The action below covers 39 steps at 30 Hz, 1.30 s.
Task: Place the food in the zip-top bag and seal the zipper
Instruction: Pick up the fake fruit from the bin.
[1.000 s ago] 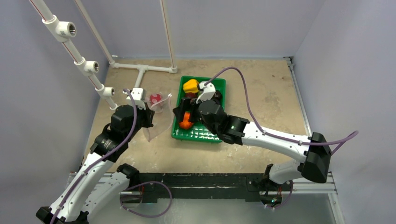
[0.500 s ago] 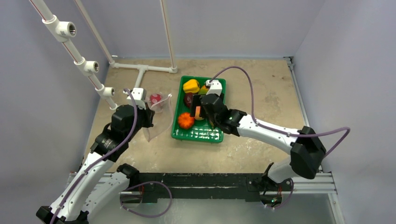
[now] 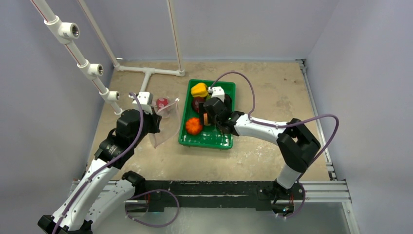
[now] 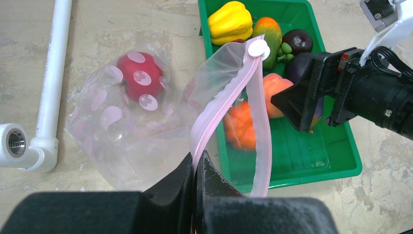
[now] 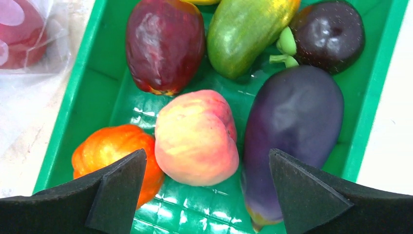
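My left gripper (image 4: 197,163) is shut on the pink zipper (image 4: 229,97) and holds the mouth of the clear zip-top bag (image 4: 122,126) open beside the tray. A red spotted piece (image 4: 139,75) lies inside the bag. My right gripper (image 5: 207,190) hangs open just above the green tray (image 5: 375,97), its fingers either side of the peach (image 5: 197,139). Around the peach lie the orange (image 5: 107,151), the purple eggplant (image 5: 292,126), a dark red piece (image 5: 163,44), a green-orange pepper (image 5: 248,34) and a dark round fruit (image 5: 333,34). The yellow pepper (image 3: 198,89) sits at the tray's far end.
A white pipe frame (image 3: 146,73) lies on the table behind the bag, one pipe (image 4: 51,73) close to the bag's left side. More pipes with fittings (image 3: 78,53) slant along the left wall. Walls close the table in on three sides.
My right gripper has moved from above the orange at the tray's left to over the peach, and its arm has folded in closer. The left gripper and the bag have stayed still.
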Available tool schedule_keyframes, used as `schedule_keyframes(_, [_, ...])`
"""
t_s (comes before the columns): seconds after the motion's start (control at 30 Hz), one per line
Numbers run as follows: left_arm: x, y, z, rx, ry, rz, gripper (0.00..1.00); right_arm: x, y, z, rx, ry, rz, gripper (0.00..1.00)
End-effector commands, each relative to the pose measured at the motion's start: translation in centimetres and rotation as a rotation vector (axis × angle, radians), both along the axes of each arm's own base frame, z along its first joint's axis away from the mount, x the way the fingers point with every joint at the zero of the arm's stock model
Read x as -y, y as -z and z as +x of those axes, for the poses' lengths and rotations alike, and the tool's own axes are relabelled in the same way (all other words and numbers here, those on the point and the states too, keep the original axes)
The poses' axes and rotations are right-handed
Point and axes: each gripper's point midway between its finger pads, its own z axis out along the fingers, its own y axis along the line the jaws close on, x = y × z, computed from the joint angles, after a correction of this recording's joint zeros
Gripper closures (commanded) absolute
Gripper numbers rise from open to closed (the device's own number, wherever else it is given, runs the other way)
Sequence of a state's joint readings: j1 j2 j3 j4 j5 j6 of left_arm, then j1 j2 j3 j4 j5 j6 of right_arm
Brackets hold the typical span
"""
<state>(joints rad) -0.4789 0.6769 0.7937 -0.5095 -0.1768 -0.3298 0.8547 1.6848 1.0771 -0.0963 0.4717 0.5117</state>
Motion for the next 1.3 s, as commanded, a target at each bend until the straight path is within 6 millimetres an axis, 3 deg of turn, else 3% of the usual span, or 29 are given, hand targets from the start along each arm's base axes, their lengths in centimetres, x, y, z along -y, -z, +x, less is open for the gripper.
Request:
schedule_keyframes(0.0, [0.3,-0.7,0.4,0.030,0.007,-0.018,1.00,-2.1,-2.9,2.0,0.069,-0.039,0.069,0.02])
schedule_keyframes(0.23, [0.3,-0.8,0.3,0.030,0.008,-0.018,1.00,-3.1,-1.9,2.5,0.052,-0.063,0.061,0.02])
schedule_keyframes(0.7, [0.4,-0.5,0.4,0.022,0.010,-0.013,1.00,-2.4,1.4,2.7,0.013,-0.024,-0.001,0.09])
schedule_keyframes(0.9, [0.3,-0.5,0.4,0.021,0.008,-0.012,1.00,-2.4,1.6,2.6,0.011,-0.026,0.000,0.21])
schedule_keyframes(1.07, [0.3,-0.5,0.4,0.020,0.009,-0.012,1.00,-2.3,1.2,2.5,0.013,-0.025,0.005,0.42])
schedule_keyframes(1.13, [0.3,-0.5,0.4,0.021,0.008,-0.012,1.00,-2.3,0.5,2.5,0.022,-0.022,0.015,0.52])
schedule_keyframes(1.27, [0.3,-0.5,0.4,0.021,0.007,-0.012,1.00,-2.1,-1.8,2.7,0.058,-0.004,0.045,0.61])
